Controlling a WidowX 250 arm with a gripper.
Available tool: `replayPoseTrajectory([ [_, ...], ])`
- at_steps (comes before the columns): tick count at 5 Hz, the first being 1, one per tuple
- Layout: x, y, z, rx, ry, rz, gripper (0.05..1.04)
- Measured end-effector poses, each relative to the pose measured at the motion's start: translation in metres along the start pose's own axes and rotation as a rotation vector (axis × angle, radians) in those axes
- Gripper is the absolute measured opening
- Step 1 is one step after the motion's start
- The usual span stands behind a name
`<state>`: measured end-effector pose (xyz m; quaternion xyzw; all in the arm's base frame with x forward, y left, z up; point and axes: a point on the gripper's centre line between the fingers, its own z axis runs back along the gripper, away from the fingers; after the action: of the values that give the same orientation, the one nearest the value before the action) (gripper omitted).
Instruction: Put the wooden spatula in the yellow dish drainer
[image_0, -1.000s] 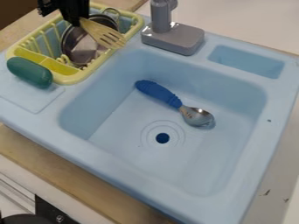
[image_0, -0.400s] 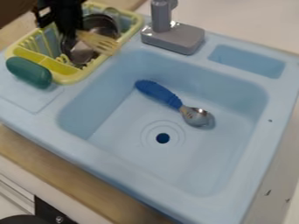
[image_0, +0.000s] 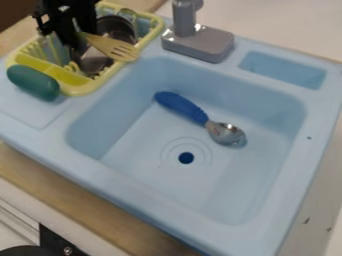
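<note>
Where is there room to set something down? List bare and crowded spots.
Bare: sink floor between drain and near rim; white surface behind the faucet. Crowded: yellow drainer, holding a metal pan, with gripper and wooden spatula over it.

Dish drainer (image_0: 81, 92) at sink's (image_0: 157, 205) far left corner, pan (image_0: 121, 27) inside, spatula (image_0: 112, 47) across its right rim; faucet (image_0: 198, 42) just right, spoon (image_0: 199, 118) in basin (image_0: 230, 197).

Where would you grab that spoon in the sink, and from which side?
Probably by the middle of its blue handle, coming straight down from above and closing across its width. The spoon lies lengthwise on the floor of the sink, leaving the handle's top exposed. That part is long and thick, whereas the metal bowl is rounded and likely slippery.
</note>
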<state>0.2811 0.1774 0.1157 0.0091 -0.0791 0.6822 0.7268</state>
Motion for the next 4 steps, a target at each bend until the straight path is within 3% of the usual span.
replayPoseTrajectory([
  [1, -0.001, 0.004, 0.012, -0.025, -0.029, 0.011, 0.872],
  [2, -0.004, 0.006, 0.014, -0.002, -0.032, -0.012, 1.004],
  [3, -0.007, 0.002, 0.027, -0.034, -0.063, -0.024, 0.999],
  [4, -0.015, 0.001, 0.029, -0.013, -0.063, -0.048, 0.999],
])
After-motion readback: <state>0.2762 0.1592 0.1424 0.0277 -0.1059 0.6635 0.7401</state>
